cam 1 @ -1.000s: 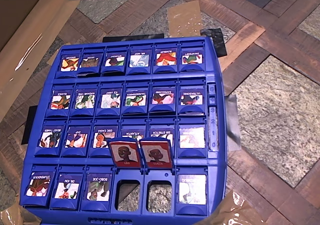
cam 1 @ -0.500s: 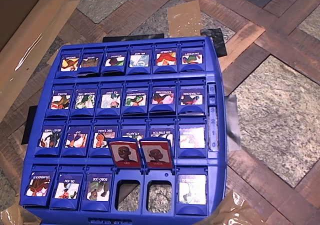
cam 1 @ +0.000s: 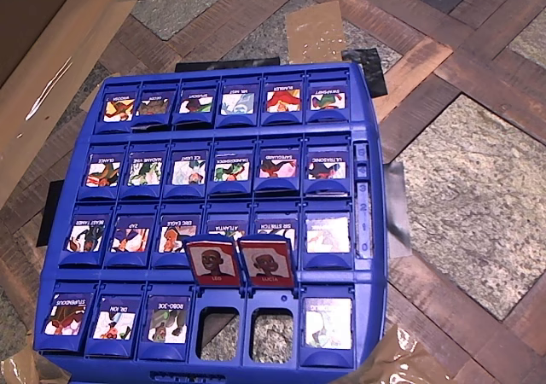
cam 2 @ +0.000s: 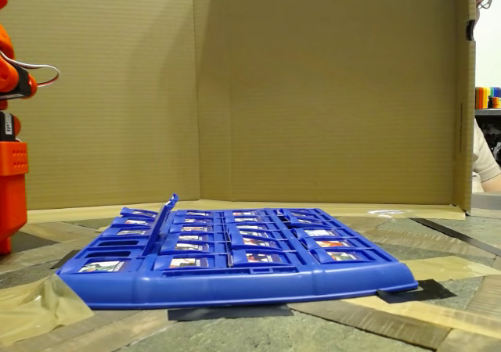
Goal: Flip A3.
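The LEO tile [cam 1: 212, 263] stands upright in the blue game board [cam 1: 371, 230], beside the LUCIA tile [cam 1: 268, 262]. The flip is not started; the orange arm [cam 2: 11, 133] must reach it. The jaws' state cannot be told.

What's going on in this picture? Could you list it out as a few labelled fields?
Board: blue game board lying flat on the table
Standing tiles: two side by side, LEO tile and LUCIA tile, portraits showing in the overhead view
Other tiles: lying flat, pictures up
Robot: orange arm at the left edge of the fixed view, away from the board
Gripper: not seen
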